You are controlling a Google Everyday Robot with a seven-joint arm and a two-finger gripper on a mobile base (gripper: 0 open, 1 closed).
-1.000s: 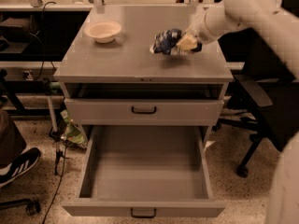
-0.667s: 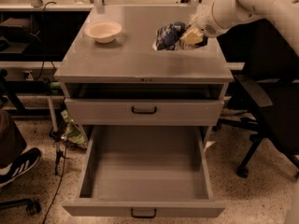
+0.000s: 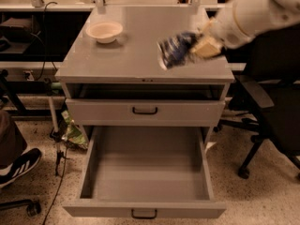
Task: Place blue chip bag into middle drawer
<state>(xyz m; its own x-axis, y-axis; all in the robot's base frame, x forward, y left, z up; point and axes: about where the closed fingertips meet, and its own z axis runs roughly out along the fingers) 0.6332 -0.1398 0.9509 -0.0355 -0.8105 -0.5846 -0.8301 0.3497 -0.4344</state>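
Your gripper (image 3: 199,48) sits at 2 o'clock, fingers (image 3: 206,45) clamped on the bag (image 3: 175,50) over the table (image 3: 133,55). The drawer (image 3: 146,168) lies open at 6 o'clock.

We count one gripper (image 3: 202,47), over the cabinet top (image 3: 131,55), clasping one blue chip bag (image 3: 174,50); one bowl (image 3: 105,31), left of its fingers; two drawers below them: the middle drawer (image 3: 145,172), one upper drawer (image 3: 144,111).

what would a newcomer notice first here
The gripper hangs over the right side of the cabinet top, jaws shut on the blue chip bag. Below, the middle drawer stands wide open with nothing in it. A pale bowl sits at the top's back left.
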